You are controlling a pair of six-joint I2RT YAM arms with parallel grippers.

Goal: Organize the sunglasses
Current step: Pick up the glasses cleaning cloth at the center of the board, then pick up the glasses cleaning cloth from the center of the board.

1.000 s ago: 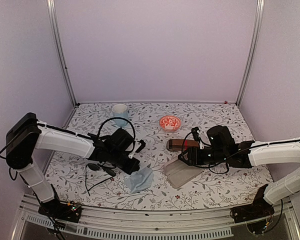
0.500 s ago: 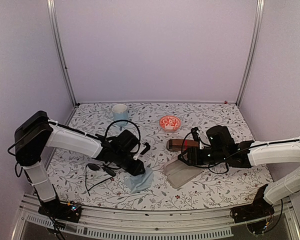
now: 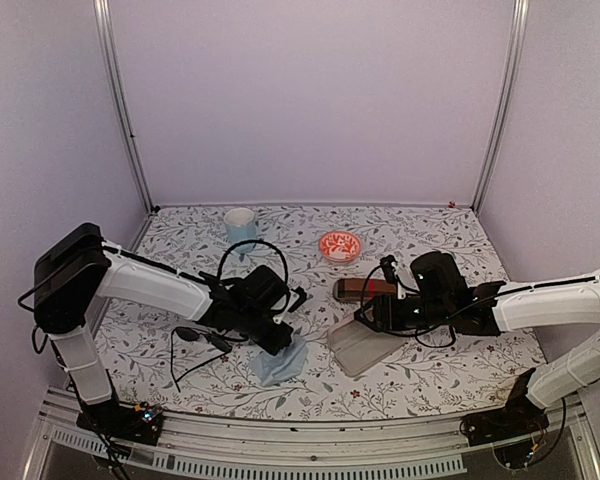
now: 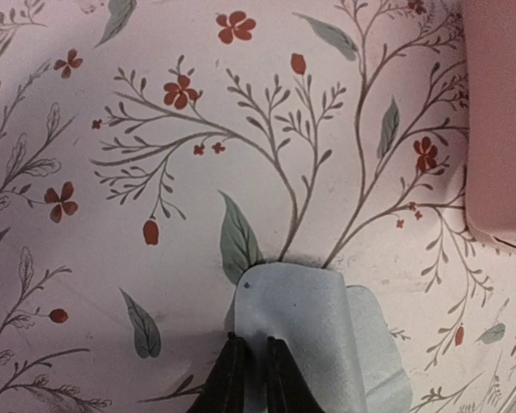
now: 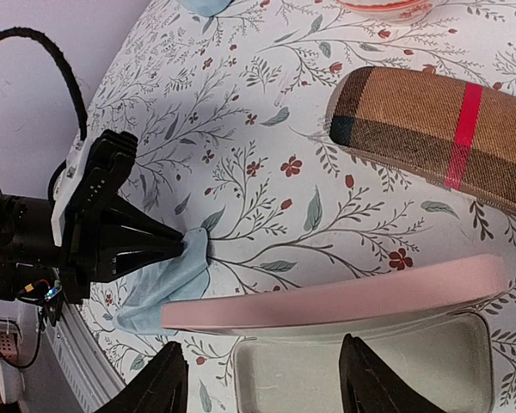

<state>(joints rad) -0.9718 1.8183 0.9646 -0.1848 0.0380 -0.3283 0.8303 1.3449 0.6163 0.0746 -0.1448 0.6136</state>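
Observation:
The black sunglasses (image 3: 193,336) lie on the table left of centre, thin arms trailing toward the front. The pinkish see-through pair is not in view. My left gripper (image 3: 280,340) is shut on the edge of a light blue cloth (image 3: 280,362), pinching a raised fold of the cloth (image 4: 303,323) between its fingertips (image 4: 232,361). My right gripper (image 3: 368,318) is open and empty, and hovers with its fingers (image 5: 168,383) spread over the open pink case (image 5: 344,297). The case's pale inside (image 5: 370,361) looks empty.
The brown case with a red band (image 3: 365,290) lies just behind the pink case (image 3: 365,347) and shows in the right wrist view (image 5: 439,138). A red patterned bowl (image 3: 340,245) and a white cup (image 3: 240,224) stand further back. The pink case edge (image 4: 499,120) is right of the cloth.
My left arm has slid right and forward onto the blue cloth and now pinches its edge, bunching it slightly. The right arm has barely moved.

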